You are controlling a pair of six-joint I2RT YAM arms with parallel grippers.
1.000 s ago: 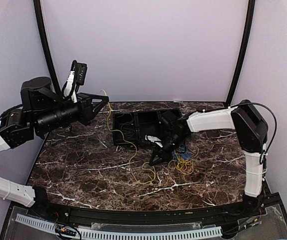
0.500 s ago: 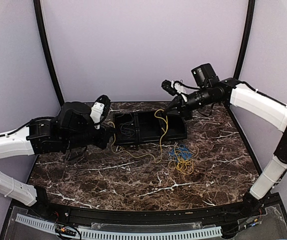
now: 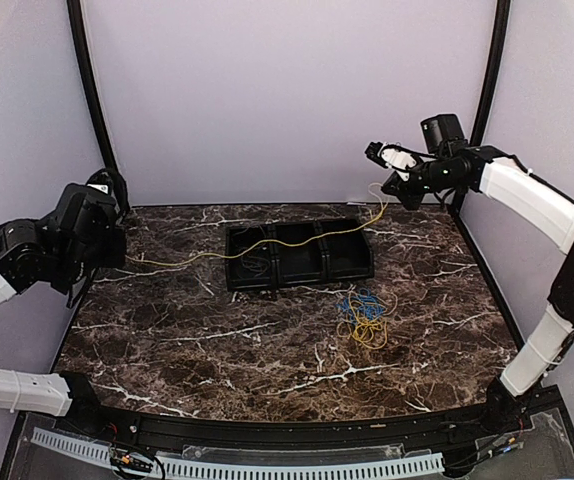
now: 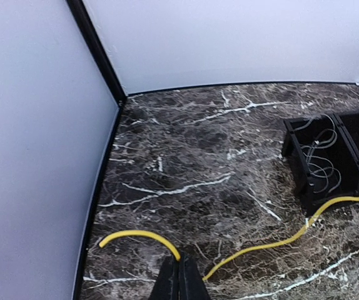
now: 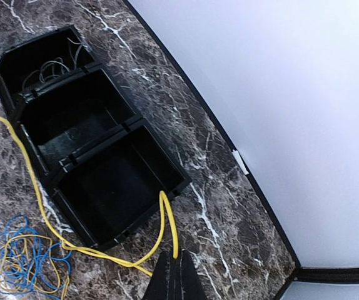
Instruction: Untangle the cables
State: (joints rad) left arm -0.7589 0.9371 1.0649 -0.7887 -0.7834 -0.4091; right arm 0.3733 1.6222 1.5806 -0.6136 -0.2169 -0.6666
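Nearest the arm bases, a stretch of dark marble table (image 3: 187, 350). Further in, right of the middle, a small tangle of yellow and blue cables (image 3: 365, 318) (image 5: 23, 265). Lies loose on the marble, just in front of the right end of the tray, apart from it.

Behind that, a black tray (image 3: 307, 278) of three compartments, set lengthwise left to right near the middle of the table. Holds a few thin grey wires (image 3: 252, 262) in the left compartment.

Across the tray, one long yellow cable (image 3: 197, 258), strung from gripper to gripper, at about the same height at both ends, with a slight sag. Passes clear above the tray's rim.

At the left edge of the table, raised well above it, the left gripper (image 3: 119, 258) (image 4: 179, 278). Jaws together, pinched on the yellow cable (image 4: 254, 249) close to its end, with a short curled stub out to one side and the long run off toward the tray (image 4: 295, 169).

Farthest, raised beyond the tray's right end, the right gripper (image 3: 385, 188) (image 5: 173, 275). Jaws likewise clamped on the yellow cable (image 5: 162, 215), a small loop of it arching out from the tips.

Behind everything, the pale back wall (image 3: 287, 100).
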